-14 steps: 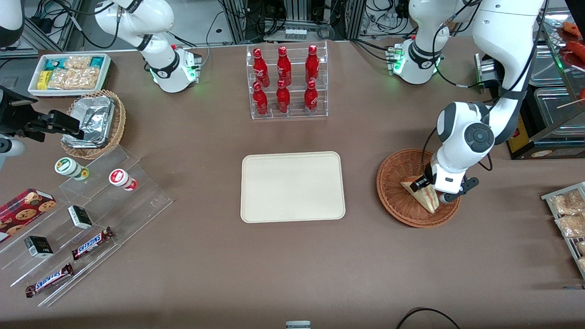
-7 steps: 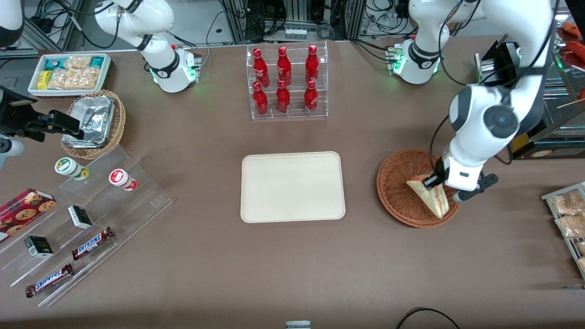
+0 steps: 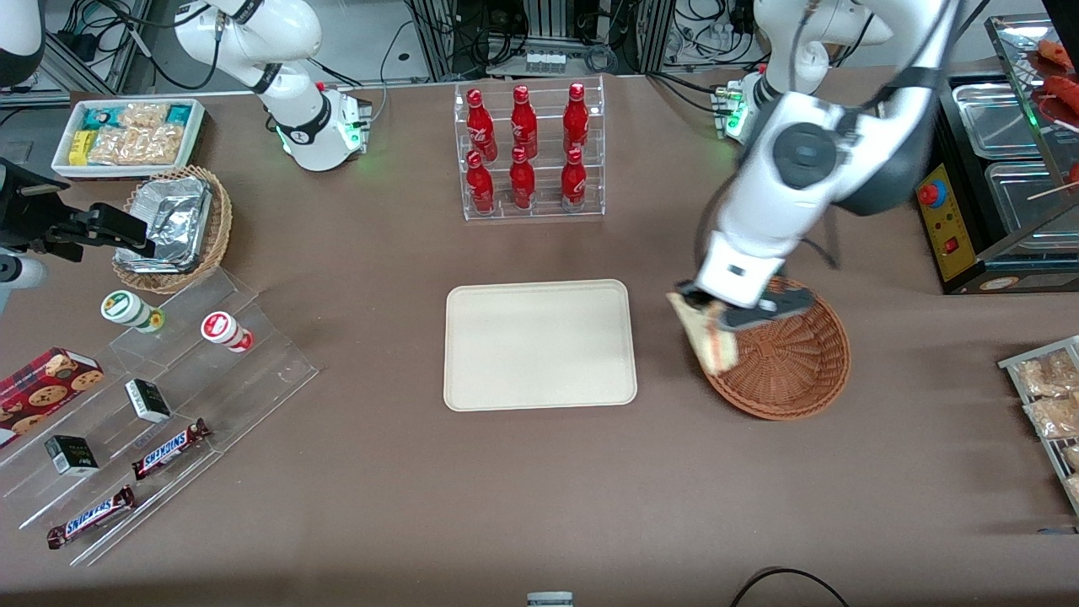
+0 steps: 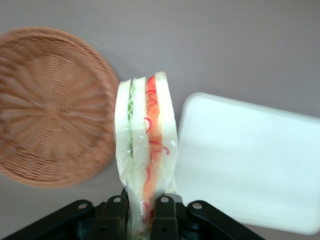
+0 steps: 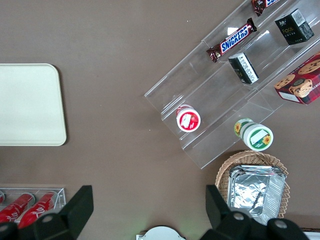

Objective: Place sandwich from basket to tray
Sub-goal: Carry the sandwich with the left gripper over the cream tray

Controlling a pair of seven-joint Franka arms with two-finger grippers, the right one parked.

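My left gripper point(image 3: 712, 314) point(image 4: 141, 215) is shut on the sandwich point(image 3: 706, 337) point(image 4: 145, 140), a plastic-wrapped wedge with red, orange and green filling. It hangs in the air over the rim of the reddish-brown wicker basket point(image 3: 792, 362) point(image 4: 50, 105), on the side nearest the tray. The basket has nothing in it. The cream tray point(image 3: 539, 344) point(image 4: 250, 160) lies flat at the table's middle, bare, a short gap from the sandwich.
A clear rack of red bottles point(image 3: 527, 152) stands farther from the front camera than the tray. Toward the parked arm's end are acrylic steps with snacks point(image 3: 160, 396) and a tan basket of foil trays point(image 3: 173, 228). Packets on a rack point(image 3: 1049, 405) lie at the working arm's end.
The gripper lifted the sandwich out of the basket and carried it toward the tray, from the basket's middle to over its rim. The arm's wrist swung with it.
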